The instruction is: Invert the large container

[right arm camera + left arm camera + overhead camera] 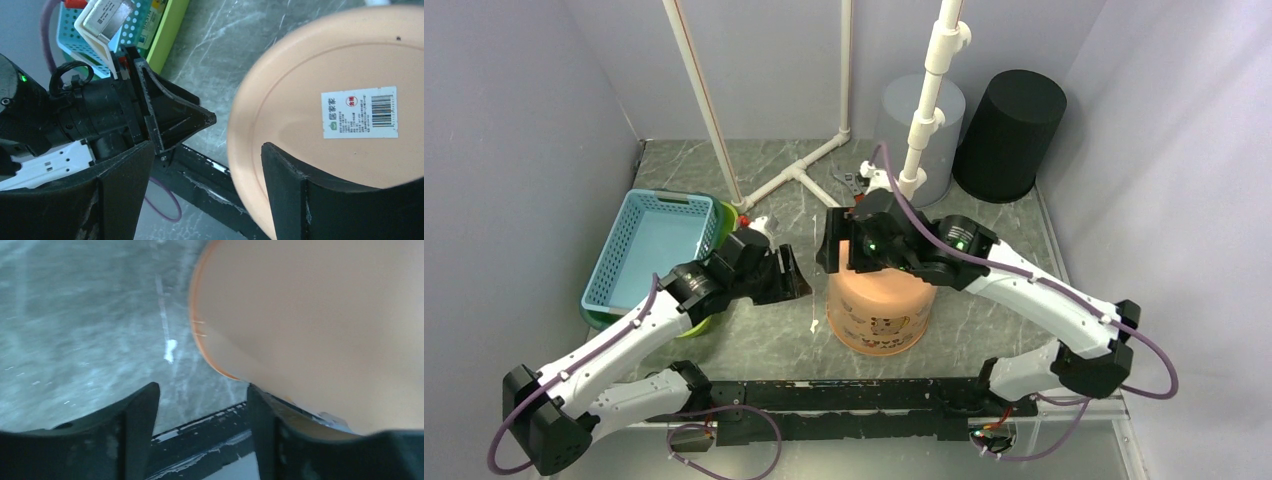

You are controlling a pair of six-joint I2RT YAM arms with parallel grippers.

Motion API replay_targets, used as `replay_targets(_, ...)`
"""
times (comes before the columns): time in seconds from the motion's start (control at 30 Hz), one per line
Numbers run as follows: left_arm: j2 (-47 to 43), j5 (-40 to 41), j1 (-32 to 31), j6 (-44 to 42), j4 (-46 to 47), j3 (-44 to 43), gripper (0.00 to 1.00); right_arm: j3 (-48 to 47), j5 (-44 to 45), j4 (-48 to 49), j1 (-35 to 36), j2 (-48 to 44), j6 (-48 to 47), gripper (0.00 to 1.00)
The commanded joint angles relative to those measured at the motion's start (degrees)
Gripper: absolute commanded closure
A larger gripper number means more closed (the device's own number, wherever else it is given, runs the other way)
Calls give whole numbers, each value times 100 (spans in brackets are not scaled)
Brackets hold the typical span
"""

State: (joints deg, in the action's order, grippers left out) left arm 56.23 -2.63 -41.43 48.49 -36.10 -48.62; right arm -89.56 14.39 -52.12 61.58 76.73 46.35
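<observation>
Plainly, the large peach-orange plastic container (879, 305) stands mid-table with its wide mouth down and its flat base up, the white barcode sticker (360, 112) facing my right wrist camera. I judge the turn is as good as done.

My left pincer (792, 280) is spread apart and holds nothing. It sits just beside the container's left wall, with bare grey marbled tabletop (75, 330) between its fingers. My right pincer (849, 255) hangs over the base, also spread and empty.

It looks to me like thin moulded plastic: light, fairly stiff, and smooth enough to slip. The taper would let a squeeze on the wall slide toward the narrow end, so I would take it by the rolled lip, or press from both sides.

My right arm covers the far wall. The inside is hidden, and the left wrist view is too blurred to tell whether my finger touches the wall.
</observation>
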Motion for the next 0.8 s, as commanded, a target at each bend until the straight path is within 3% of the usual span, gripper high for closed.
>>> replay_targets(0.0, -19, 1571, 29, -12, -1362, -595, 26, -1209, 1603, -1097, 448, 496, -391, 14)
replay_targets(0.2, 54, 2409, 39, 399, -2232, -981, 19, -1854, 2872, -2342, 949, 1163, -100, 8)
replay_targets(0.5, -399, 3307, 43, 1505, -2988, -1044, 10, -2242, 3531, -3084, 1328, 2003, 132, 3)
replay_targets(0.77, -850, 3469, 39, 1560, -3026, -988, 6, -2264, 3959, -3375, 1403, 2553, 301, 1)
